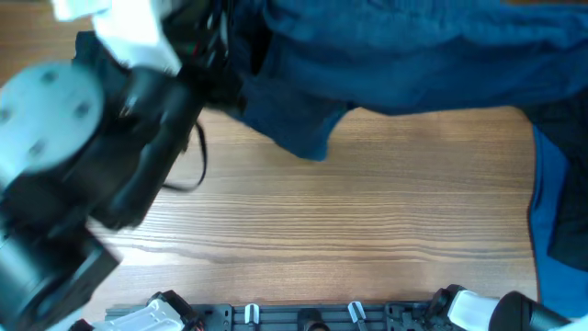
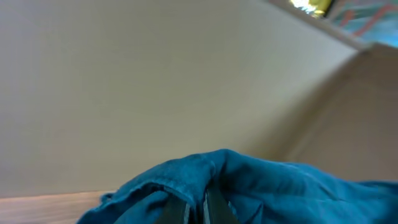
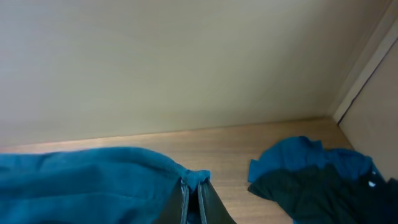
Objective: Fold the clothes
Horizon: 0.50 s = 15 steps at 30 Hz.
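Only the right wrist view shows the right hand (image 3: 193, 186) gripping trousers (image 3: 81, 180).

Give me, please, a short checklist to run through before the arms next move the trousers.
1. The left gripper is shut on the trousers: ok.
2. The right gripper is shut on the trousers: ok.
3. Trousers smoothed flat: not ok, bunched and creased.
4. Whole trousers in sight: not ok, cut off at the overhead view's top edge.
5. The pile of other clothes lies apart from the held edge: ok.
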Tool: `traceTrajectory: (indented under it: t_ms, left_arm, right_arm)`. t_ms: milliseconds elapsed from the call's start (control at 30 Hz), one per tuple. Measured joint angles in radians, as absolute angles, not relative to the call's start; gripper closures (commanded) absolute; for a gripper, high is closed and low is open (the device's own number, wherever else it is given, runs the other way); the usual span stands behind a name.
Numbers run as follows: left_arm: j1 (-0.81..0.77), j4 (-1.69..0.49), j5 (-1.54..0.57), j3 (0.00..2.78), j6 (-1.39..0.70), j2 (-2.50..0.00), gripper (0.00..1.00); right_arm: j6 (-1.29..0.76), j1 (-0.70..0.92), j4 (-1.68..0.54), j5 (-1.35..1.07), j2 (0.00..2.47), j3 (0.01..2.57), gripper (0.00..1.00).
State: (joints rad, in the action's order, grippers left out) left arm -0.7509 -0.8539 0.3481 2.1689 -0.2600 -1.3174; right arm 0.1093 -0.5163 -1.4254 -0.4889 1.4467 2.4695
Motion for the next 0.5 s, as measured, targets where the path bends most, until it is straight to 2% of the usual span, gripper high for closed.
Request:
traceTrajectory:
  t_ms: [500]
  left_arm:
    - [-1.003,-1.063,0.400,2.200,-0.364,-1.252,0.96]
  right_arm:
    - [0.109,-0.516,-1.495,-0.479,1.202,2.502,0.96]
